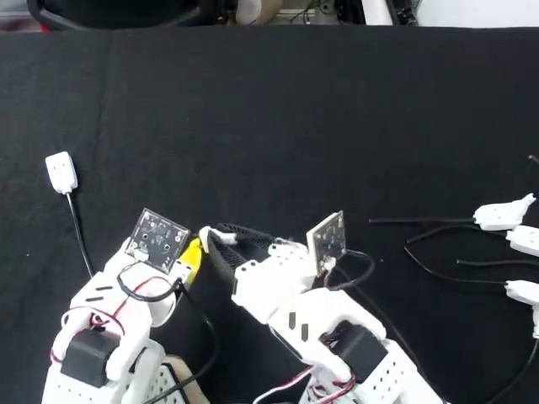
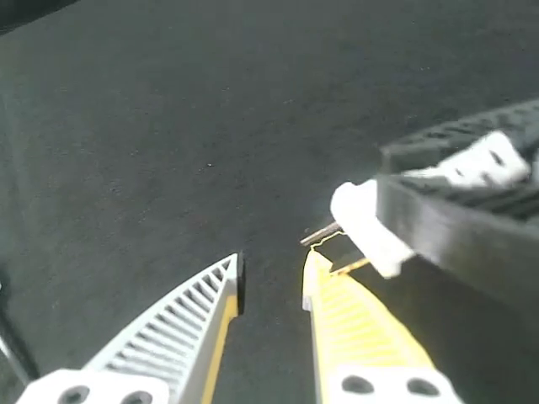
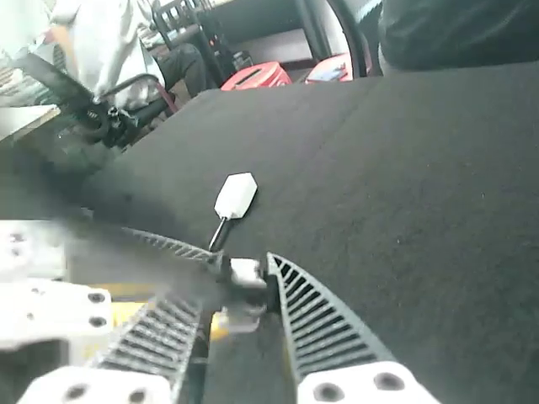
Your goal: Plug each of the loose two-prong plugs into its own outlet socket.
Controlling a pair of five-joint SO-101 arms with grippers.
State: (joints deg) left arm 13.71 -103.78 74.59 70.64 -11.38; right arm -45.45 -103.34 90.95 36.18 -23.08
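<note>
My right gripper (image 1: 216, 241) (image 3: 246, 263) is shut on a small white two-prong plug (image 1: 205, 233) (image 3: 243, 274), held well above the black table near its front middle. In the left wrist view that plug (image 2: 364, 225) shows its metal prongs (image 2: 321, 233) sticking out by my yellow finger (image 2: 337, 307). My left gripper (image 1: 192, 257) (image 2: 274, 261) stands open right beside it, with nothing between its fingers. A white outlet socket (image 1: 61, 171) (image 3: 236, 195) on a black cable lies at the far left of the table.
Several white plugs and sockets with black cables (image 1: 502, 215) (image 1: 524, 291) lie in a cluster at the table's right edge. The black cloth (image 1: 278, 118) stretches bare to the far edge. The socket's cable (image 1: 80, 236) runs down past my left arm.
</note>
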